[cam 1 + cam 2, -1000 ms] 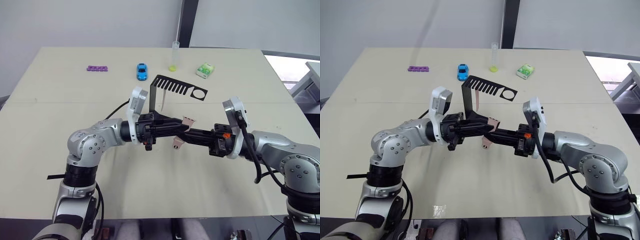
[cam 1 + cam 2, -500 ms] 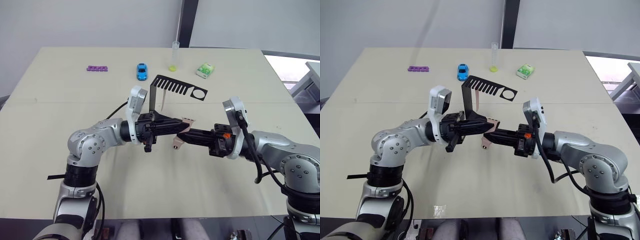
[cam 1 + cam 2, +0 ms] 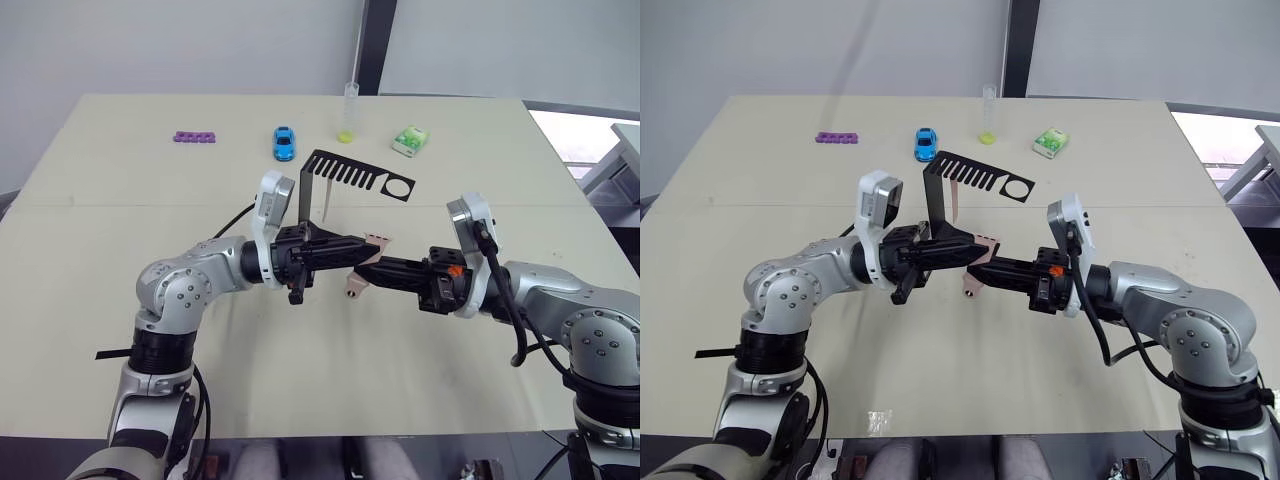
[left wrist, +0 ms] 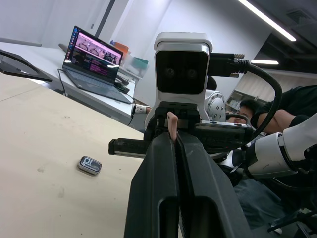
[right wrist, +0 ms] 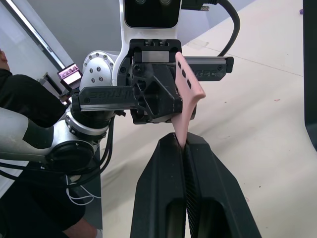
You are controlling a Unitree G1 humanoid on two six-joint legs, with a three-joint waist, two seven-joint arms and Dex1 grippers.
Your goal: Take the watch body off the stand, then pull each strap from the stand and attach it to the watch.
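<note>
Black bent sheet-metal stand (image 3: 352,175) sits upright toward the table's far edge; 1 pinkish-tan flat strap (image 3: 365,262) is held mid-air above the table's middle.

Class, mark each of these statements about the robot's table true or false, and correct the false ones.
1. Both grippers meet above the table in front of the stand. True.
2. The right gripper is shut on a pinkish strap. True.
3. The blue toy car lies between the grippers. False: it sits at the far side, beyond the stand.
4. The green-white packet hangs from the stand. False: it lies on the table apart from it.
5. The left gripper is open wide. False: its jaws are shut on a strap end.
</note>
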